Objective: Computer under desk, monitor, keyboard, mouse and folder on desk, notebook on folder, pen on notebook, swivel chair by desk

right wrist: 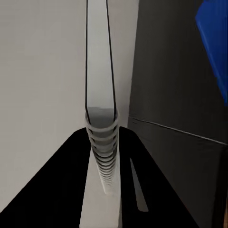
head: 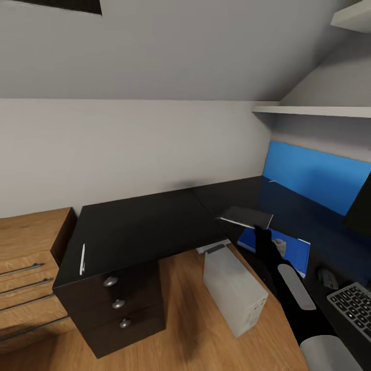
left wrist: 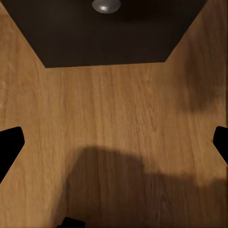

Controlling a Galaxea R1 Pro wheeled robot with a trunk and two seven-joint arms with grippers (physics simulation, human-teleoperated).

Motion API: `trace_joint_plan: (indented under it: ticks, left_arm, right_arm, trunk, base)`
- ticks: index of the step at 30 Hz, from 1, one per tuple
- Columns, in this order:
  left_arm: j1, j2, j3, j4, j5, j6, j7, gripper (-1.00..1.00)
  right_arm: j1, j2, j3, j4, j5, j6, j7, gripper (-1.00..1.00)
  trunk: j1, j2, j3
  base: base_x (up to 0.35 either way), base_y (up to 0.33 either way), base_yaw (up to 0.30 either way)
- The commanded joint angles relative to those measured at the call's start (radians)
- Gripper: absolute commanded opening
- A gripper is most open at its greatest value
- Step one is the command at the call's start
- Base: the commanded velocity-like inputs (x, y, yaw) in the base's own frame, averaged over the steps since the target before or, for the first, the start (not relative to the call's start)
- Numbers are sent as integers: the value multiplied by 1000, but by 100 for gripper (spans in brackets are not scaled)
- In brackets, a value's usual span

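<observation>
Your right gripper [head: 261, 230] is clamped on the notebook [head: 246, 217], held flat above the folder [head: 293, 243], long axis pointing toward the desk [head: 144, 226] corner.

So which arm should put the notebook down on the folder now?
The right. Its gripper already holds the notebook just above the blue folder on the desk. The left gripper is open, low over the wood floor by the drawer unit.
</observation>
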Motion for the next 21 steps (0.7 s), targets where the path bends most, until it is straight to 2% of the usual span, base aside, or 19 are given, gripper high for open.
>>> trace_joint_plan:
  ticks: [1, 2, 4, 12, 15, 21]
  left_arm:
    - [0, 0, -2, -3, 7, 5, 7, 100]
    - [0, 0, -2, -3, 7, 5, 7, 100]
    - [0, 0, -2, -3, 7, 5, 7, 100]
    - [0, 0, -2, -3, 7, 5, 5, 100]
    - [0, 0, -2, -3, 7, 5, 5, 100]
    - [0, 0, -1, -3, 7, 3, 6, 100]
  right_arm:
    - [0, -3, -8, -1, -10, 0, -3, -100]
    - [0, -17, -17, -2, -10, 1, -3, -100]
    - [0, -22, -19, -2, -10, 1, -4, -100]
    - [0, -27, -21, 0, -12, 1, -4, -100]
    - [0, -27, -19, 1, -13, 12, -4, -100]
    - [0, -23, -18, 3, -12, 81, -12, -100]
  trunk:
    - [0, -1, -1]
    - [0, -1, -1]
    - [0, -1, -1]
    - [0, -1, -4]
    - [0, -1, -5]
    - [0, -1, -5]
  base:
    - [0, 0, -240]
    - [0, 0, -254]
    - [0, 0, -256]
    - [0, 0, -242]
    - [0, 0, -88]
    - [0, 0, -24]
